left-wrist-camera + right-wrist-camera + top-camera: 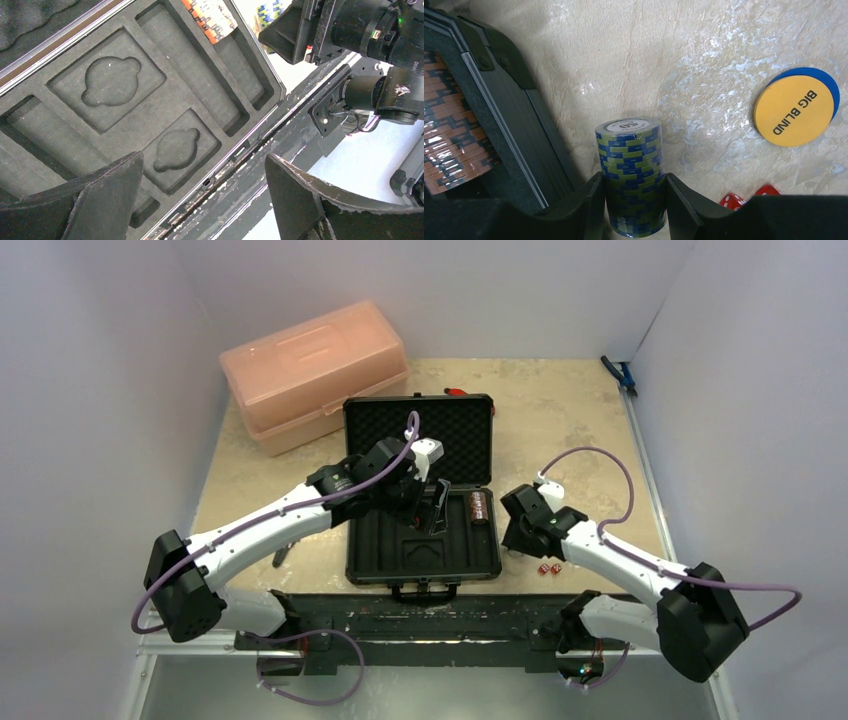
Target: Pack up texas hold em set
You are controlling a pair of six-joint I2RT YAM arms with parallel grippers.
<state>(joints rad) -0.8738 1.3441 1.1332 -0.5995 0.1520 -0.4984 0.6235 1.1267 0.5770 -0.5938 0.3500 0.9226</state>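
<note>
The black case lies open, with its foam lid (418, 432) up and its moulded tray (400, 545) towards me. A brown-red chip stack (479, 507) lies in the tray's right slot and also shows in the left wrist view (210, 17). My left gripper (436, 510) hovers open and empty over the tray (115, 80). My right gripper (516, 532) is just right of the case. It is shut on a blue-and-green chip stack (630, 150) lying on its side. A yellow "BIG BLIND" disc (793, 111) lies on a blue disc (828, 82). Two red dice (734, 201) lie nearby.
A pink translucent box (315, 370) stands at the back left, close to the case lid. A blue clamp (620, 373) lies at the back right edge. The dice (549, 568) lie on the table beside the right arm. The black mounting rail (440, 615) runs along the near edge.
</note>
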